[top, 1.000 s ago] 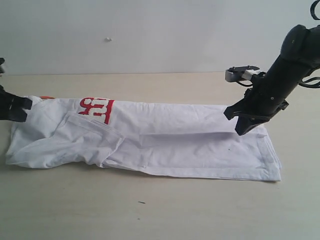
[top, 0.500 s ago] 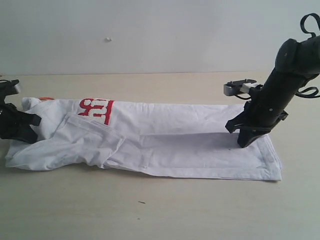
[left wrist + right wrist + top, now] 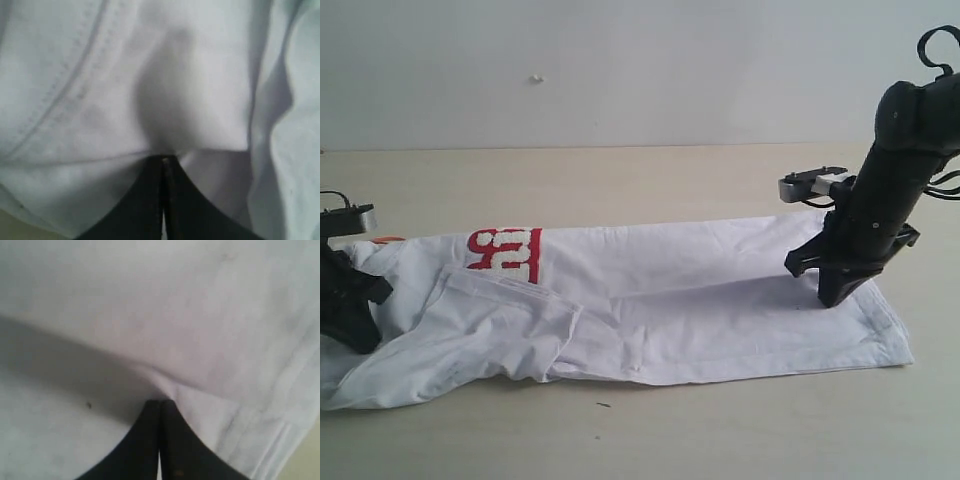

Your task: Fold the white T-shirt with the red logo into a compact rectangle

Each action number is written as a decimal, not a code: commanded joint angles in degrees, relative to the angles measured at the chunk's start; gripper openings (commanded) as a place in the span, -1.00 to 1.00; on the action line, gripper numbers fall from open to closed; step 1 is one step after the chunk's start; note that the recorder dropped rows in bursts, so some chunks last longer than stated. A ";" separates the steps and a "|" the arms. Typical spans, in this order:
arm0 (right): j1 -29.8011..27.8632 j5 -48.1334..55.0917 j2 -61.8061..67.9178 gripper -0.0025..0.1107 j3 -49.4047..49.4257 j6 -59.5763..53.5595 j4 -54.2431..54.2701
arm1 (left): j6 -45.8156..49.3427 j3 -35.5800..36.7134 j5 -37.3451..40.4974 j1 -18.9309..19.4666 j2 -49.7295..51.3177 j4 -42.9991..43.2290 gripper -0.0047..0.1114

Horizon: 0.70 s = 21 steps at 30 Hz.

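Exterior: the white T-shirt [image 3: 660, 295] lies stretched on the table [image 3: 620, 430] between left gripper [image 3: 358, 335] and right gripper [image 3: 835, 296], one end under each. Left wrist: jaws clamped tight, cloth bunched at their tips. Right wrist: jaws pressed together, pressing on the cloth.

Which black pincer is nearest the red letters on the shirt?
The left black pincer, beside the red lettering on the white T-shirt; the right pincer presses on the cloth near the far hem.
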 commanded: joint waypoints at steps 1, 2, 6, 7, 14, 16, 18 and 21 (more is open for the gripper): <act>-0.26 1.08 -3.45 -0.96 0.21 0.13 0.89 | -1.50 0.57 -4.71 -0.92 -4.36 0.94 -0.92; -0.26 1.08 -4.17 -0.96 0.21 0.13 1.62 | -1.55 0.57 -6.15 -0.92 -5.45 -0.12 -0.92; -0.26 0.32 -8.01 -0.96 0.21 -3.03 8.13 | -1.72 0.57 -12.27 -0.80 -10.38 -2.84 -0.92; -0.26 0.32 -8.79 -0.96 0.21 -4.53 10.48 | -1.61 0.57 -13.74 -0.80 -11.18 -3.78 -0.92; -0.26 -0.72 -10.58 -0.96 0.21 -9.19 18.46 | 1.80 0.57 -15.81 -0.80 -8.24 -8.59 -0.83; -0.26 -0.84 -10.58 -0.96 0.21 -9.19 18.34 | 1.80 0.57 -18.59 -0.80 -6.37 -8.29 -0.76; -0.26 -0.84 -10.58 -0.96 0.21 -9.19 18.34 | 1.68 0.57 -22.85 -0.80 -5.07 -7.44 -0.73; -0.26 -2.10 -10.58 -0.96 0.21 -9.19 18.34 | 1.26 0.57 -27.96 -0.59 -3.10 -7.04 -0.73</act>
